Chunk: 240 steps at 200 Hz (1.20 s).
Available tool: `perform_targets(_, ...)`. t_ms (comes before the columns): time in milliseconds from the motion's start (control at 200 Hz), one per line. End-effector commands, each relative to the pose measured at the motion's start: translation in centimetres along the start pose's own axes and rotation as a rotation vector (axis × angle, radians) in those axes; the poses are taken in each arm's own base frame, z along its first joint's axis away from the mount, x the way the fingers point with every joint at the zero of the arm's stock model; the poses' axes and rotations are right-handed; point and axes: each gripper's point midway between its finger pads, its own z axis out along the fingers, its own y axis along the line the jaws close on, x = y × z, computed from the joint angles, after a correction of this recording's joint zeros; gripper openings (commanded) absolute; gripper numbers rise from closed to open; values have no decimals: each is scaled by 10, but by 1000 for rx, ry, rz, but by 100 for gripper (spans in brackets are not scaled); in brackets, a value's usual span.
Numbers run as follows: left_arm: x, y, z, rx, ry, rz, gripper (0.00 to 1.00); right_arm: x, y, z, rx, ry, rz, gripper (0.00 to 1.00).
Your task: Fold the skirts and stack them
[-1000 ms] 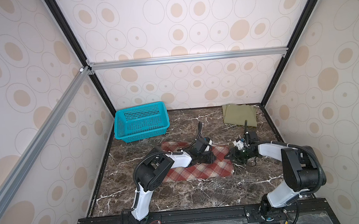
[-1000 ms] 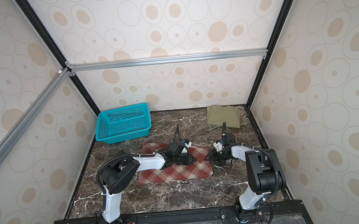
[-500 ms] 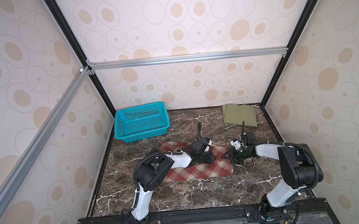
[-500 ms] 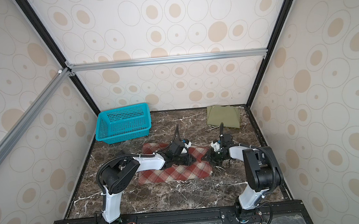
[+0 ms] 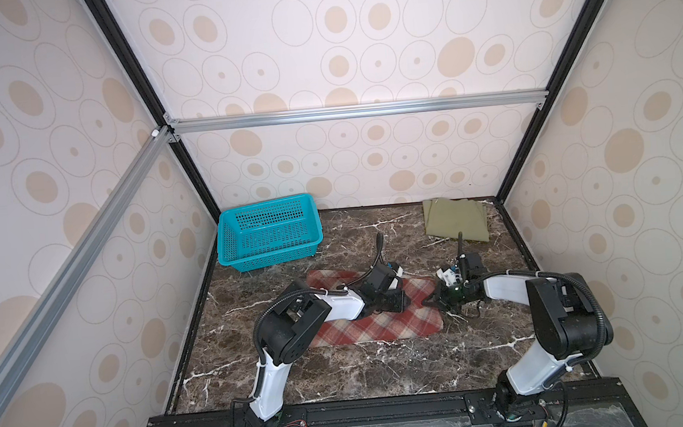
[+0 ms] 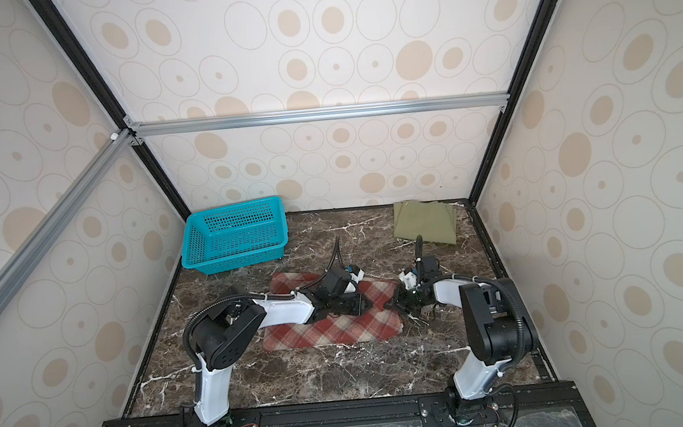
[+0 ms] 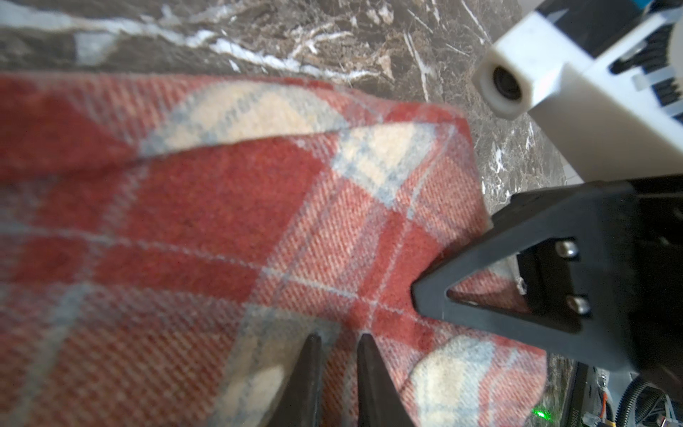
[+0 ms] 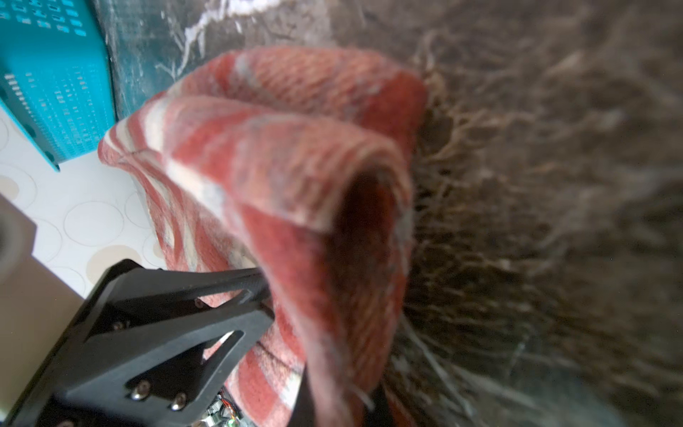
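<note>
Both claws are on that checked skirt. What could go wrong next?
The right gripper pinches only the edge of the plaid skirt, so the thick cloth might slip out during the fold. The left gripper sits very close to it; they could bump or bunch the cloth.

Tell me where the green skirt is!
In both top views the green skirt lies flat in the far right corner of the table, across from the teal basket at far left.
</note>
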Motion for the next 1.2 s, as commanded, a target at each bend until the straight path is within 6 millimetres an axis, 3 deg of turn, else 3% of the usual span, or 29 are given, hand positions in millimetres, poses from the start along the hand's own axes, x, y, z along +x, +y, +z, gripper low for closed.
perform_targets(0,17,22,-8,-111,57,8,18,3,-9,-7,79,-18,14,0)
perform_targets(255,-12,58,-62,-223,-27,8,18,-3,-2,-50,214,-35,-33,0)
perform_targets(480,-3,89,-97,-310,-48,-1,18,-8,4,-91,363,-46,-94,0)
perform_targets(785,15,87,-92,-229,-70,-77,18,-18,12,-124,473,-70,-145,0)
perform_targets(1195,31,70,-64,-166,-47,-92,18,-24,32,-137,455,-96,-149,0)
